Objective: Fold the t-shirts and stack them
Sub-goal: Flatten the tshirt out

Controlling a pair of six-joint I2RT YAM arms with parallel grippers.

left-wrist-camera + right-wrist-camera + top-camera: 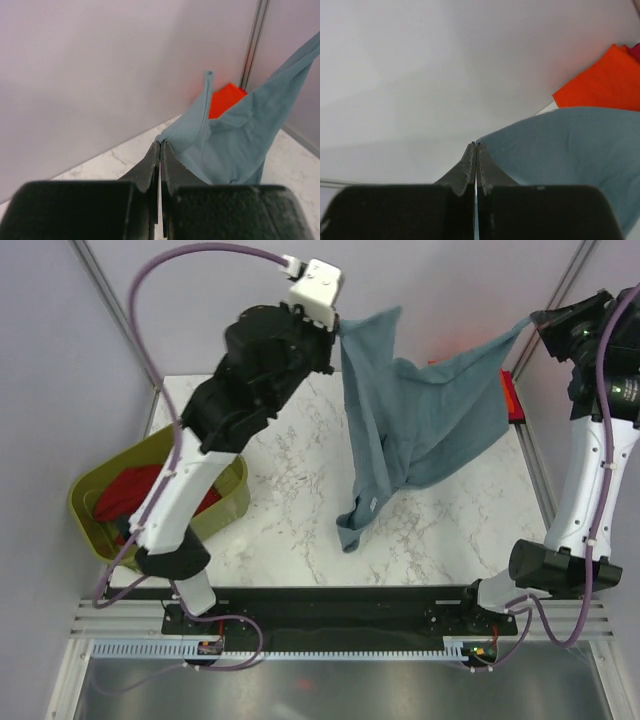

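The slate blue-grey t-shirt (420,420) hangs in the air over the marble table, stretched between both arms, its lower end near the table (352,530). My left gripper (335,332) is shut on its left top corner (172,132). My right gripper (532,325) is shut on its right top corner (487,142). The bright orange t-shirt (512,395) lies folded at the table's back right, also in the left wrist view (225,97) and right wrist view (605,82). A magenta-red edge (635,50) shows beside it. A dark red t-shirt (130,492) lies in the tub.
An olive-green plastic tub (95,540) stands at the table's left front edge, partly behind my left arm. Grey walls close the back and sides. A black rail runs along the near edge (340,600).
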